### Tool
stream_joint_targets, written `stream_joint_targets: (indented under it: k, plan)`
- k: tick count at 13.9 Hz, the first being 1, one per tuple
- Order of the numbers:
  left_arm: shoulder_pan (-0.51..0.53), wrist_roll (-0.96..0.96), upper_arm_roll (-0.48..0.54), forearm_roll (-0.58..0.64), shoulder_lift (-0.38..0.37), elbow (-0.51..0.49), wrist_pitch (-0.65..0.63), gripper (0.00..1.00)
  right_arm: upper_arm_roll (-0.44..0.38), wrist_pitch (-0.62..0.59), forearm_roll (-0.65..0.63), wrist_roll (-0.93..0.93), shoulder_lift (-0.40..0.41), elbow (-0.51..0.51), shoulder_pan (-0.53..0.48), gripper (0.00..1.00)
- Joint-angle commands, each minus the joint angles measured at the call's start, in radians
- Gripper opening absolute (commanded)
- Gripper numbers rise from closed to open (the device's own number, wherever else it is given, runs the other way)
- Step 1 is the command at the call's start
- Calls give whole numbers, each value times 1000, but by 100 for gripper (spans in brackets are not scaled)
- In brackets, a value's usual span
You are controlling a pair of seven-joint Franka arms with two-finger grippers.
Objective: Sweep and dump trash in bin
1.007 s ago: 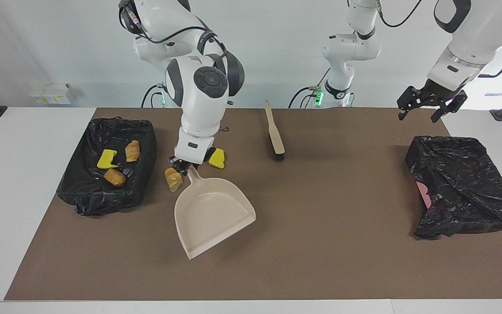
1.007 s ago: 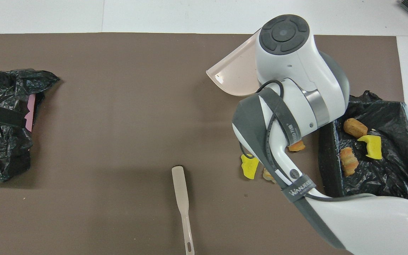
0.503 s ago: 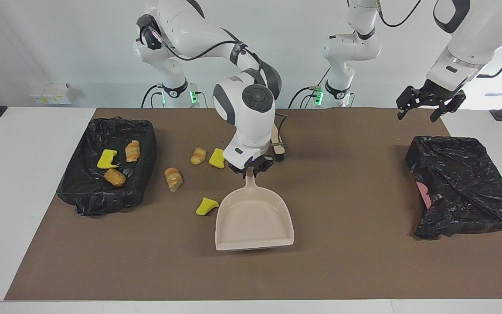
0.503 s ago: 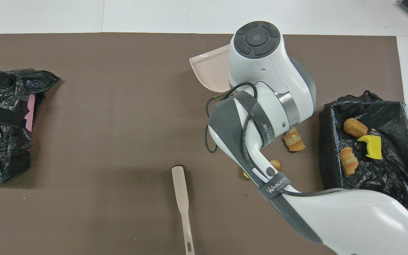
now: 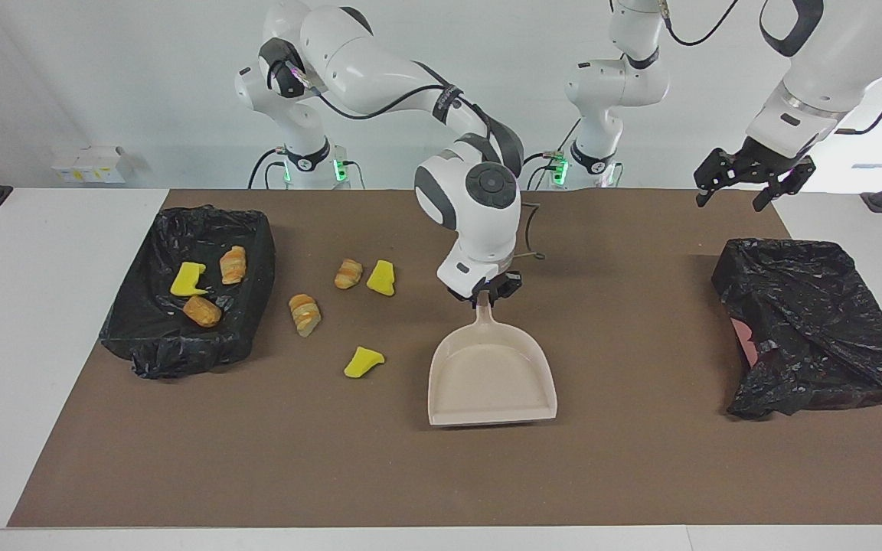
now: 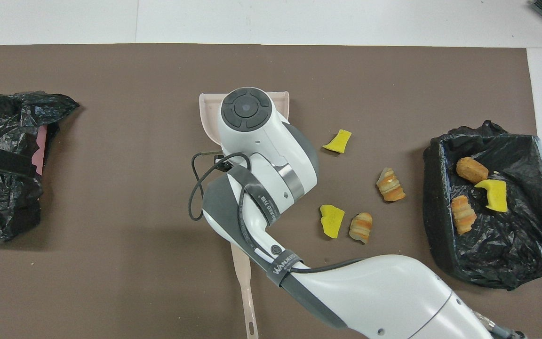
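Facing view: right gripper (image 5: 483,294) sits at mid-frame, clenched on the handle of the beige dustpan (image 5: 491,375).
Just changed: a second ago the dustpan lay left of centre beside the lined bin; it is now carried to the centre, its open mouth toward the bottom edge.
Trash on the mat: four pieces uncovered at centre-left, namely a striped pastry lump (image 5: 305,314), a second pastry lump (image 5: 348,273), a yellow chunk (image 5: 381,277) and a lower yellow chunk (image 5: 363,360).
Trash in bin: two pastry pieces and one yellow piece lie in the black-lined bin (image 5: 142,337) at left.
Brush: mostly hidden by the right arm; in the overhead view its handle (image 6: 249,301) pokes out at bottom centre.
Left gripper: (image 5: 747,177) hangs at upper right, fingers spread, holding nothing, waiting.
Second black bag: (image 5: 808,329) at right, crumpled.
Meaning: the pan looks empty and sits apart from the loose pieces, so four still need sweeping and dumping.
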Motion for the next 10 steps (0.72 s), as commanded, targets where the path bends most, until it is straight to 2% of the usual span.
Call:
stream_joint_targets:
  k: [1, 2, 5, 7, 8, 10]
  plan:
    - [-5, 10, -2, 17, -35, -48, 7, 100, -2, 31, 28, 54, 25, 2, 12, 0]
    - [-7, 5, -2, 17, -31, -48, 9, 100, -2, 34, 33, 52, 23, 2, 10, 0]
    - [-25, -1, -4, 17, -23, -60, 30, 100, -2, 40, 28, 23, 14, -27, 6, 17]
    - [-45, -4, -4, 17, -20, -82, 70, 100, -2, 35, 27, -10, 6, -39, 10, 25]
    - [-59, -4, -4, 17, -19, -97, 85, 100, -2, 26, 18, -12, 5, -39, 10, 31]
    - [-96, 0, -4, 17, -17, -125, 116, 100, -2, 25, 17, -43, -1, -39, 12, 51]
